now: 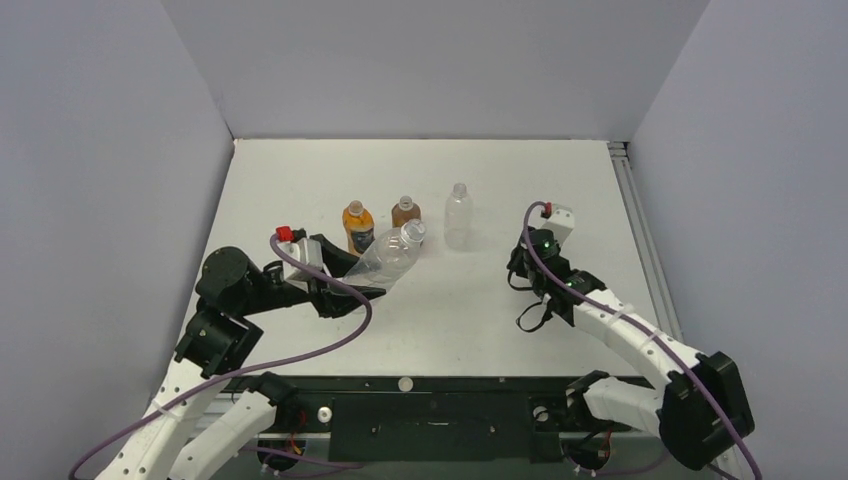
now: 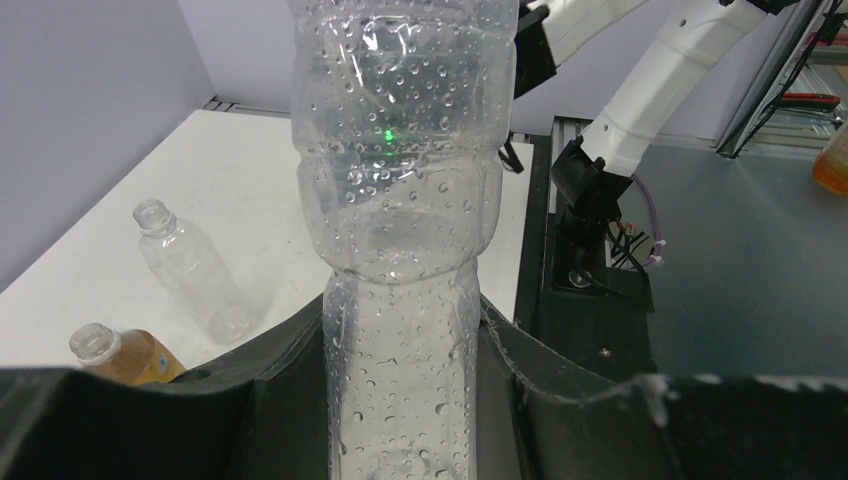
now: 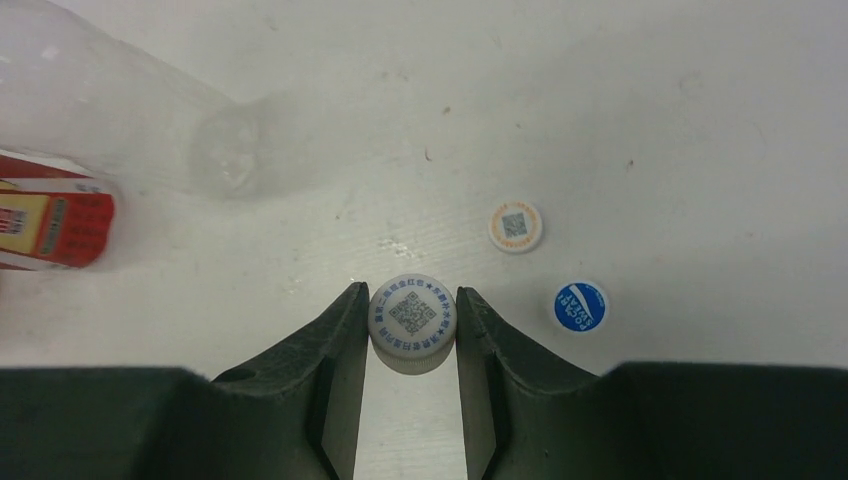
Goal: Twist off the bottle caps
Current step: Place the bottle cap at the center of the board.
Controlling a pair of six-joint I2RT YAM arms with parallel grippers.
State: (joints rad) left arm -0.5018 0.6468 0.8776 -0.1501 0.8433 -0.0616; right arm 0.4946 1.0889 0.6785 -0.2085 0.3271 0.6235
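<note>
table edges: the white table is shut in by grey walls on its left, far and right sides; a metal rail runs along the right edge and a black beam along the near edge.
open room: the widest bare stretches lie behind the row of bottles and in the near middle, between the two arms.
left arm: comes in high from the left with the wrist turned sideways; the left gripper points right, toward the middle of the table.
left jaws: closed around the lower body of the big clear bottle, which is lifted and tilted with its neck up and to the right, near the brown bottle.
right arm: bends up from its base on the right; the right gripper points down at a slant, to the right of the bottles.
right jaws: pinched on a white cap with its printed top up; it is held clear of the table.
loose caps: an orange-rimmed cap and a blue cap lie flat to the right of the held one, apart from each other.
standing bottles: the orange bottle, brown bottle and small clear bottle stand upright in a row at mid-table; the left wrist view shows the small clear one and one tinted one with open necks.
contents: the big clear bottle has only droplets on its inner wall; the small clear one looks empty.
</note>
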